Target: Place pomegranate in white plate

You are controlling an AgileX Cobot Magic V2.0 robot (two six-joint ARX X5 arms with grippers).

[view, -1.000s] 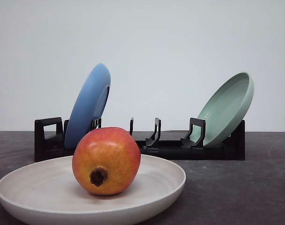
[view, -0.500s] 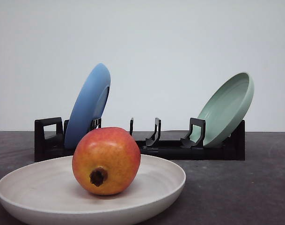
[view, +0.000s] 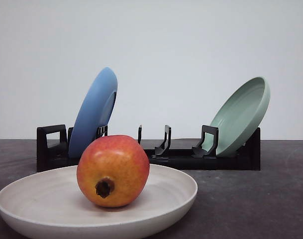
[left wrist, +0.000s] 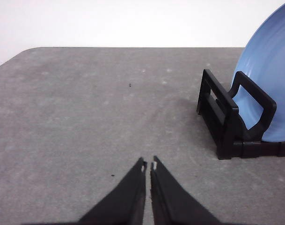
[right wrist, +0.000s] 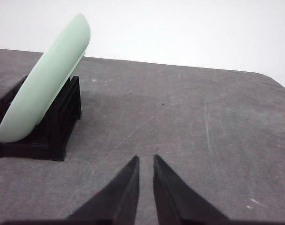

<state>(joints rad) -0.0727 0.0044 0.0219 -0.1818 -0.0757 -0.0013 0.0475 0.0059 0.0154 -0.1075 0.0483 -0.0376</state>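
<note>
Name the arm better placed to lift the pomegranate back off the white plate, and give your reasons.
Left, probably. The pomegranate sits on the white plate at the table's left, below the blue plate; the left gripper views that blue plate, the right gripper the green plate.

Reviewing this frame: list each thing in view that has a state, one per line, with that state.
pomegranate: resting in the white plate, dark crown end facing the camera
white plate: flat on the table, holding the fruit
blue plate: standing on edge in the rack, tilted
green plate: leaning in the rack's right end
rack: middle slots empty
left gripper: jaws shut, empty
right gripper: jaws nearly shut, empty
</note>
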